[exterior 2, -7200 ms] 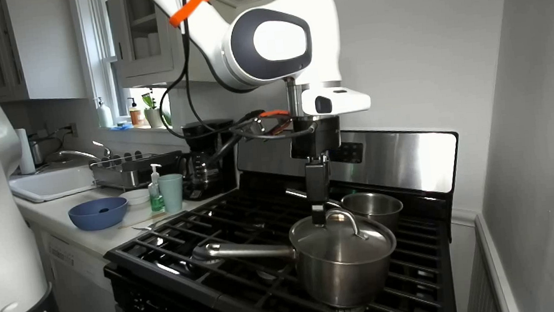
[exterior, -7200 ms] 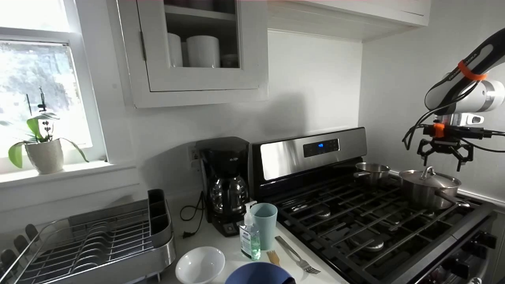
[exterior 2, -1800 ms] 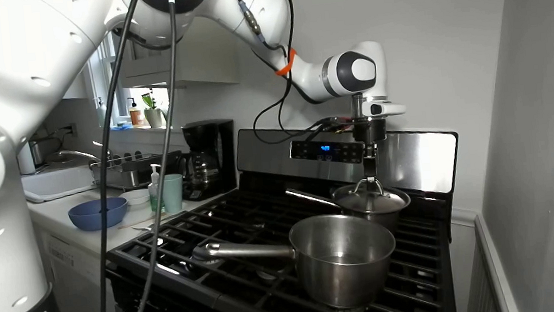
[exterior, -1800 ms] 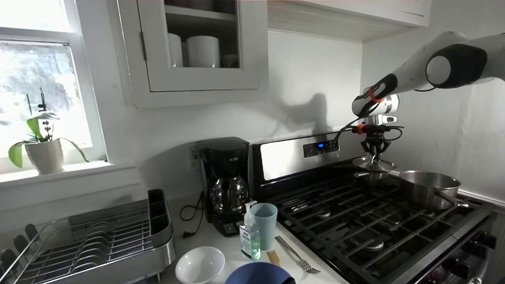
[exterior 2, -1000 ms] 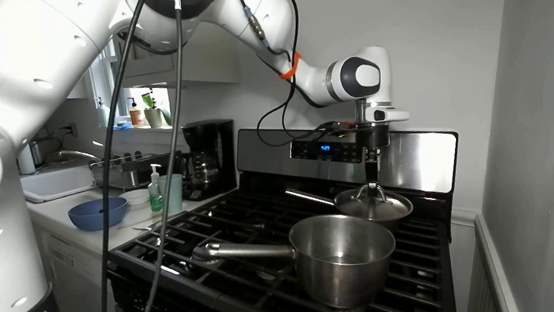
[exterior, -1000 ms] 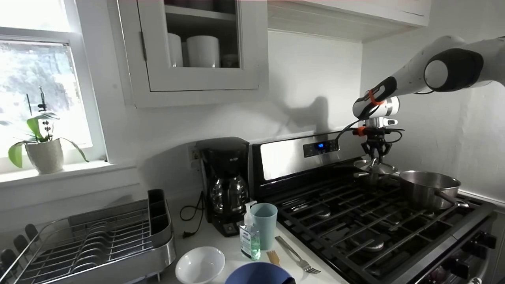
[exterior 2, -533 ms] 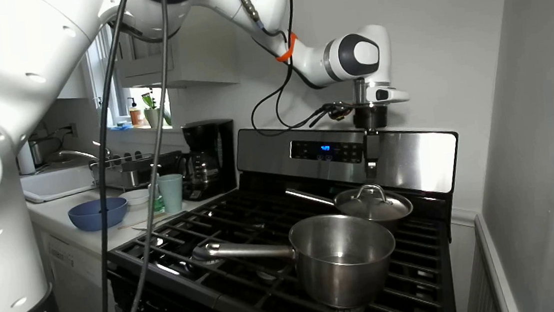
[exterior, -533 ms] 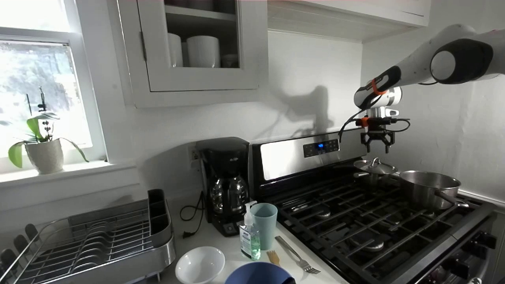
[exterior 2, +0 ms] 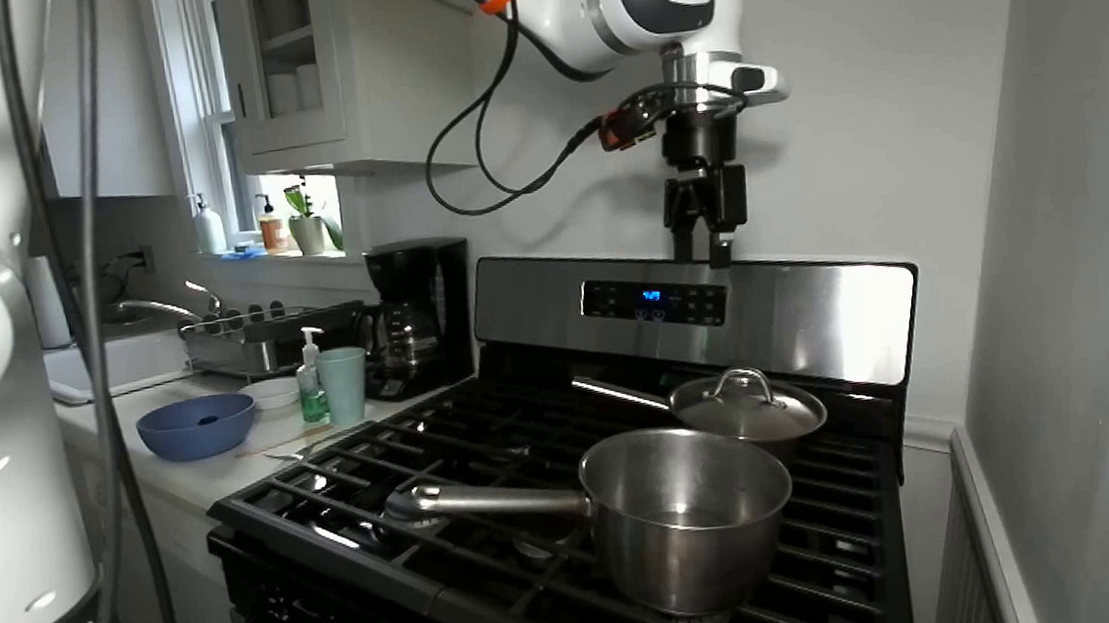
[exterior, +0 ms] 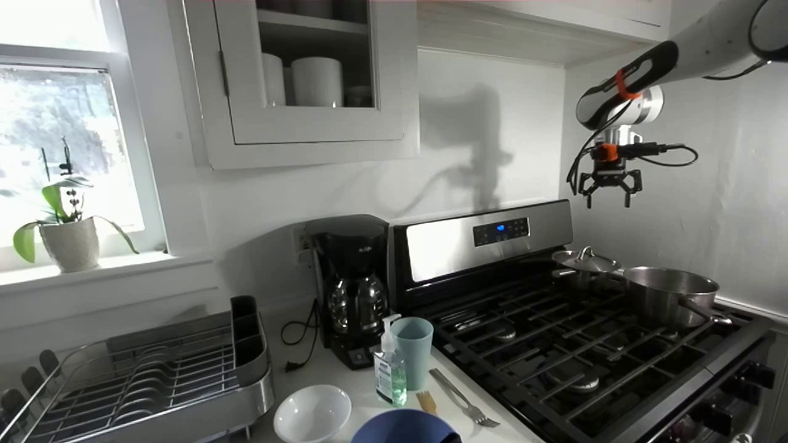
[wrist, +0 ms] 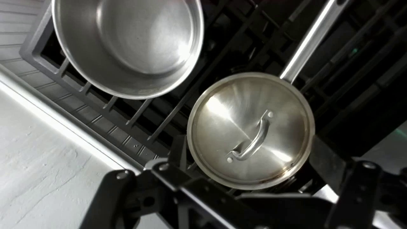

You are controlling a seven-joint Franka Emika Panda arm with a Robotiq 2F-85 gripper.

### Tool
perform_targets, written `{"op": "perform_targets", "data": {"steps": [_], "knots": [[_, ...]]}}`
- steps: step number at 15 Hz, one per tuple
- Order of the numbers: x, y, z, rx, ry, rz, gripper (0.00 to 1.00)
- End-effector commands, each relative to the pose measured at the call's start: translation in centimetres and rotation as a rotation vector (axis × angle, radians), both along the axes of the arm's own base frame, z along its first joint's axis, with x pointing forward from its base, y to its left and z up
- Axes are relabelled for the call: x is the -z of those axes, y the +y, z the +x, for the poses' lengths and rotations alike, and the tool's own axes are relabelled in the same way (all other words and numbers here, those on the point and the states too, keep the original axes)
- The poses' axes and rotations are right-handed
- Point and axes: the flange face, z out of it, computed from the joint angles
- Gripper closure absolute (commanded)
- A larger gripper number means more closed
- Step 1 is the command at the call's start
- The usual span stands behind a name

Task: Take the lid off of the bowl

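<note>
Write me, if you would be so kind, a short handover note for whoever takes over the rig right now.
Gripper: open, holding nothing, raised well above the stove.
Lid: lying on top of the smaller pot, loop handle facing up.
Bowl: the larger, long-handled steel vessel, uncovered on the burner grate.
Done: the lid is off the bowl and out of the grip.
Left: nothing of the lid removal that I can see; probably just retract.
</note>
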Motion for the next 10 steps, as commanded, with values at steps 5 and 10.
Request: {"op": "perform_targets", "data": {"steps": [5, 10], "knots": [[-2.7, 2.9, -9.7, -0.418, -0.014, -0.02, 0.0], [-2.6, 2.5, -9.5, -0.439, -0.012, -0.002, 0.0]]}}
